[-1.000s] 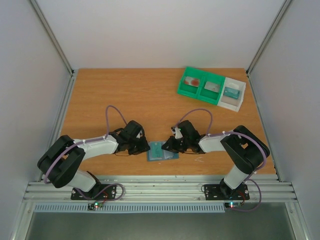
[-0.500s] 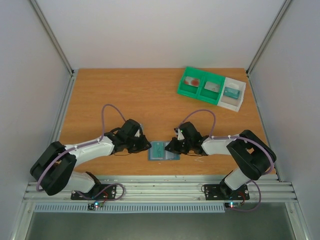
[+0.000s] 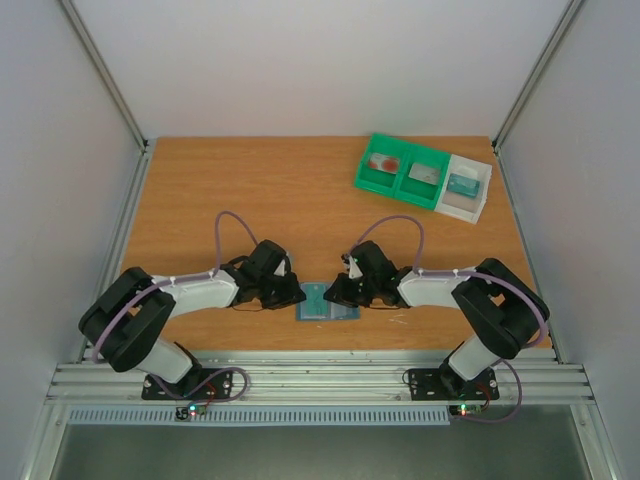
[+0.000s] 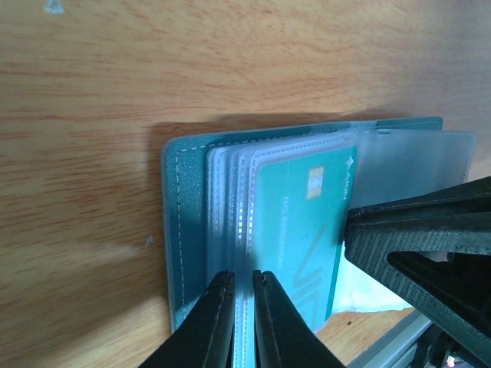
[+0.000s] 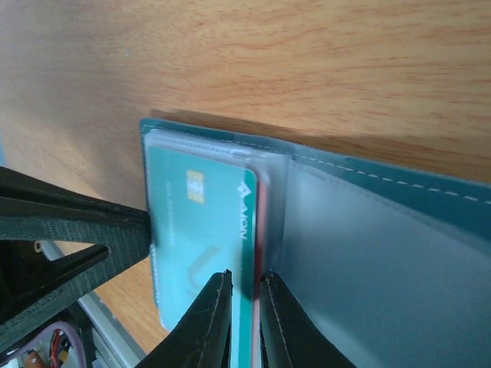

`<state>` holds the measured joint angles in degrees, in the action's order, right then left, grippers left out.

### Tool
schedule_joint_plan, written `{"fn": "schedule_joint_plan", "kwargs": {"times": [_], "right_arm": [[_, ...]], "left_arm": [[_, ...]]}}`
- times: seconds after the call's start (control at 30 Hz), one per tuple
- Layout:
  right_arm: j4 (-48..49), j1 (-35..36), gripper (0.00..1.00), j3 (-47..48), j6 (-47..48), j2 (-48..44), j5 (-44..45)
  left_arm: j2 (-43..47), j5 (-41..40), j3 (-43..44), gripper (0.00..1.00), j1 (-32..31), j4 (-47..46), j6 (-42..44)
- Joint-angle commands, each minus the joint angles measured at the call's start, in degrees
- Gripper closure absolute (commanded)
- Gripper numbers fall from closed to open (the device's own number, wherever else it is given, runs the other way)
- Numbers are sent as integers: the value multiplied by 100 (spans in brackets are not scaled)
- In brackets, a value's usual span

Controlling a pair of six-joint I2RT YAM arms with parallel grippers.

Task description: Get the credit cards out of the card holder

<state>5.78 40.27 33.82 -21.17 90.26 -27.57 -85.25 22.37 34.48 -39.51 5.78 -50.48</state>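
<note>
Card holder (image 3: 327, 301): lies open and flat at 6 o'clock on the table (image 3: 250, 190), near the front edge, between the two grippers; the green tray (image 3: 393, 191) is well apart at 1 o'clock
Left gripper (image 4: 242, 303): at 9 o'clock of the holder, fingers pressed nearly together, pinching the edge of the clear sleeves (image 4: 229, 192)
Right gripper (image 5: 240, 307): at 3 o'clock of the holder, fingers drawn close, not yet gripping the long edge of the teal chip card (image 5: 201, 230)
Cards: the teal chip card sits on top of the sleeve stack; a thin red card (image 5: 259, 218) shows only as an edge just behind it
Handling, as judged: the cards look light, stiff and smooth, so likely to slip from a shallow pinch; the sleeves look soft and floppy and may lift with the card
Where to hold: on the card's free long edge, next to the holder's spine, and pull flat along the sleeve while the left gripper pins the holder
Risk: the fingers may take the sleeve film with the card, or two cards at once
</note>
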Motion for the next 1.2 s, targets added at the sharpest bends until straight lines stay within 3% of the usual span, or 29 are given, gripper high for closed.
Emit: {"fn": "schedule_joint_plan", "kwargs": {"times": [0.0, 0.63, 0.93, 1.17], "right_arm": [[-16, 70, 87, 113, 39, 211, 119], [-1057, 169, 95, 165, 388, -507, 994], [-598, 199, 83, 186, 198, -102, 597], [-325, 200, 82, 151, 185, 261, 613]], "left_arm": [[-120, 41, -141, 90, -21, -324, 90], [57, -288, -131, 85, -21, -11, 218], [189, -299, -176, 85, -19, 35, 196], [139, -353, -217, 86, -22, -93, 191]]}}
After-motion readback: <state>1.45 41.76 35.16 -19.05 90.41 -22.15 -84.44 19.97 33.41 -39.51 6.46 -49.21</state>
